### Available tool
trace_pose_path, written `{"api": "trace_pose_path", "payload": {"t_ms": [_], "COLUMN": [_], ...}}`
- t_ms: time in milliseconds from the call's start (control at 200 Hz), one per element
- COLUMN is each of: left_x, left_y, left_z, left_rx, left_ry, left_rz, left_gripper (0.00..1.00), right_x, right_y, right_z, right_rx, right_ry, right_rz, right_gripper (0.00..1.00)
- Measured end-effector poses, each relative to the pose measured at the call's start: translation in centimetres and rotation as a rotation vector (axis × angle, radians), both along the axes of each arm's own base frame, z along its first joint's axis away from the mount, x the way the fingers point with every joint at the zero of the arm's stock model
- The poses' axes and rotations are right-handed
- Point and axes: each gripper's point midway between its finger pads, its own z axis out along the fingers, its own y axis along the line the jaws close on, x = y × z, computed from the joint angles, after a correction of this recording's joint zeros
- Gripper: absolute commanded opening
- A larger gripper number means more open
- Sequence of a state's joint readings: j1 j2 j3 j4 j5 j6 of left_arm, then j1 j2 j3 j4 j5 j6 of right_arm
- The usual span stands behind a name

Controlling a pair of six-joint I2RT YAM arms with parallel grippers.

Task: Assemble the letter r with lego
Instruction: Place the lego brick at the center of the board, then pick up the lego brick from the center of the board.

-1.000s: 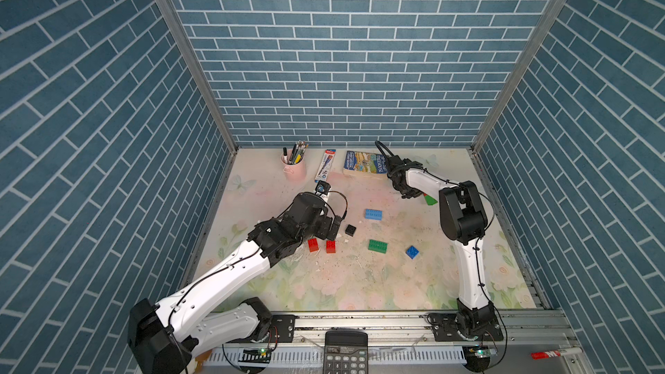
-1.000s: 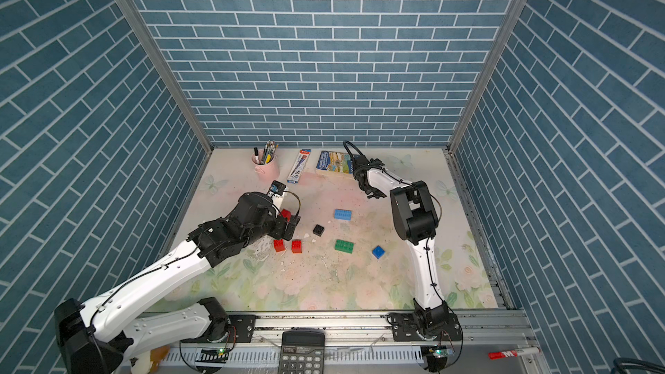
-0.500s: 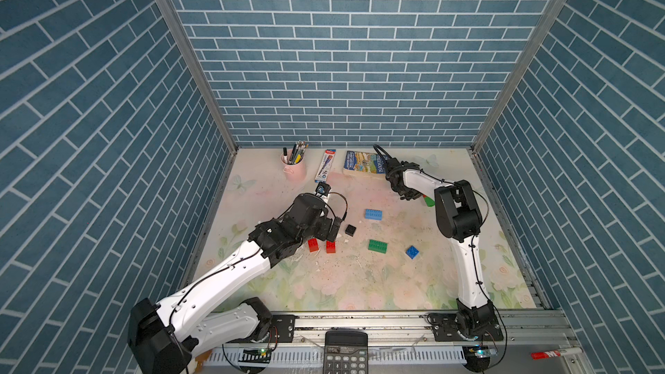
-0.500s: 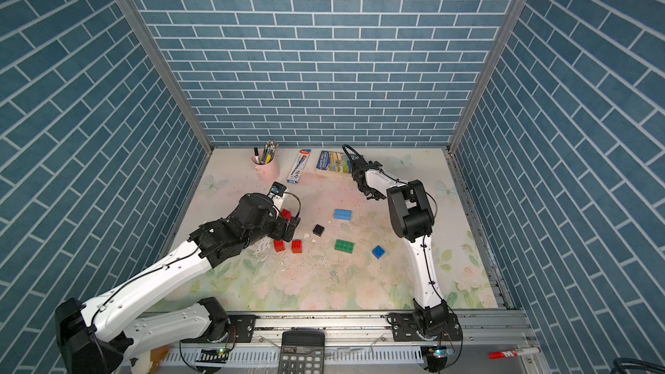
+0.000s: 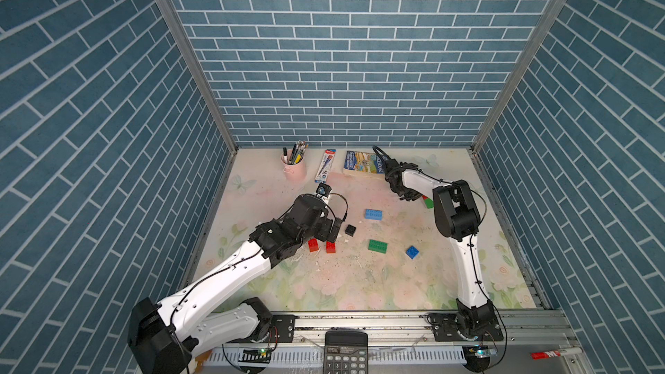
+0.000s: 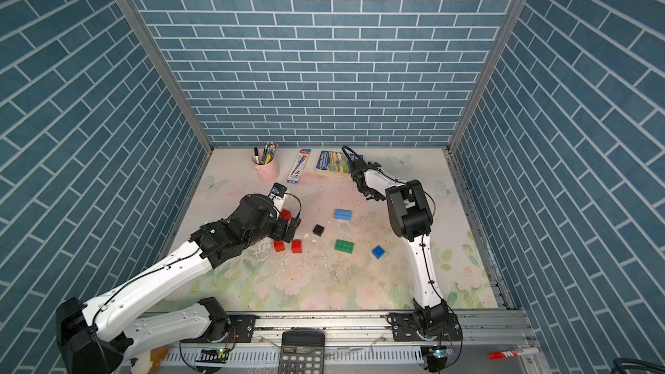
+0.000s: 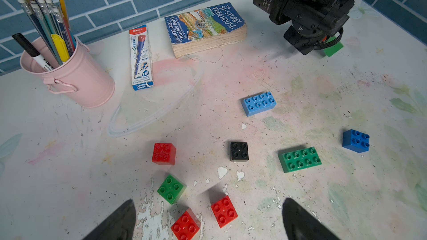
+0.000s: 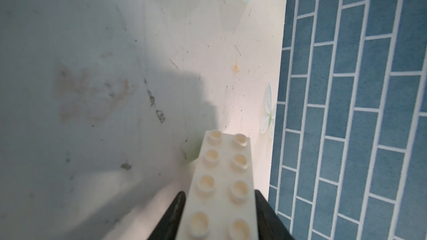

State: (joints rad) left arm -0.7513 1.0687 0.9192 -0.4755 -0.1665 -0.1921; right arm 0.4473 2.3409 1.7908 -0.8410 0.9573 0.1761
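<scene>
The left gripper (image 7: 208, 202) hangs wide open and empty over the red bricks (image 7: 224, 211) left of centre (a careless descent could scatter them). Far right, the right gripper's (image 8: 219, 193) fingers (image 8: 265, 218) flank the white brick (image 8: 221, 169); grip uncertain, so it may tip.

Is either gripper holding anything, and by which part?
Left gripper open, empty. White brick lies between right gripper fingers, long sides facing them; grip cannot be told.

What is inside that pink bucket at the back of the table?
Standing in the pink bucket are a bunch of pencils, a black marker and a yellow pen, all sticking out above its rim. Their lower ends and the bucket's bottom are hidden by its wall.
</scene>
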Motion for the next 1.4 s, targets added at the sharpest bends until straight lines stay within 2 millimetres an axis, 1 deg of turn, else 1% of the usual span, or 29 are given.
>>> {"api": "trace_pose_path", "payload": {"t_ms": [140, 345, 575, 660, 740, 810, 875, 945, 1090, 1160, 1235, 1335, 1400], "left_x": [0.0, 0.1, 0.0, 0.0, 0.0, 0.0, 0.0, 0.1, 0.2, 0.4, 0.5, 0.7, 0.7], "left_y": [-0.1, -0.2, -0.2, -0.2, -0.2, -0.2, -0.2, -0.3, -1.3, -2.3, -3.7, -5.9, -6.8], "left_z": [0.1, 0.1, 0.1, 0.1, 0.1, 0.1, 0.1, 0.0, -0.4, -1.1, -2.1, -3.5, -4.6], "left_rx": [-0.005, -0.008, -0.008, -0.006, -0.005, -0.005, -0.004, 0.000, 0.014, 0.029, 0.050, 0.080, 0.092], "left_ry": [-0.004, -0.005, -0.005, -0.005, -0.005, -0.005, -0.003, 0.001, 0.023, 0.047, 0.076, 0.116, 0.142], "left_rz": [-0.004, -0.006, -0.006, -0.007, -0.007, -0.008, -0.008, -0.010, -0.024, -0.037, -0.056, -0.087, -0.098], "left_gripper": [1.00, 1.00, 1.00, 1.00, 0.99, 0.99, 0.99, 1.00, 1.00, 0.99, 1.00, 1.00, 0.99], "right_x": [0.0, 0.6, 1.2, 1.2, 0.6, -0.4, -1.8, -3.2, -6.3, -7.9, -10.0, -13.4, -15.4], "right_y": [0.0, 0.6, 2.9, 3.6, 4.2, 4.5, 4.4, 4.2, 4.3, 4.6, 4.7, 4.6, 4.5], "right_z": [0.1, 0.8, 1.3, 0.9, 0.3, 0.3, 1.3, 3.4, 9.2, 10.8, 10.9, 9.3, 8.2], "right_rx": [-0.003, 0.016, 0.104, 0.155, 0.215, 0.280, 0.360, 0.452, 0.662, 0.747, 0.816, 0.883, 0.919], "right_ry": [0.003, -0.015, -0.022, -0.012, 0.009, 0.027, 0.026, -0.004, -0.115, -0.152, -0.150, -0.095, -0.060], "right_rz": [0.001, 0.010, 0.040, 0.043, 0.046, 0.044, 0.036, 0.030, 0.039, 0.048, 0.049, 0.032, 0.016], "right_gripper": [0.59, 0.66, 0.67, 0.67, 0.67, 0.66, 0.66, 0.66, 0.66, 0.67, 0.68, 0.68, 0.68]}}
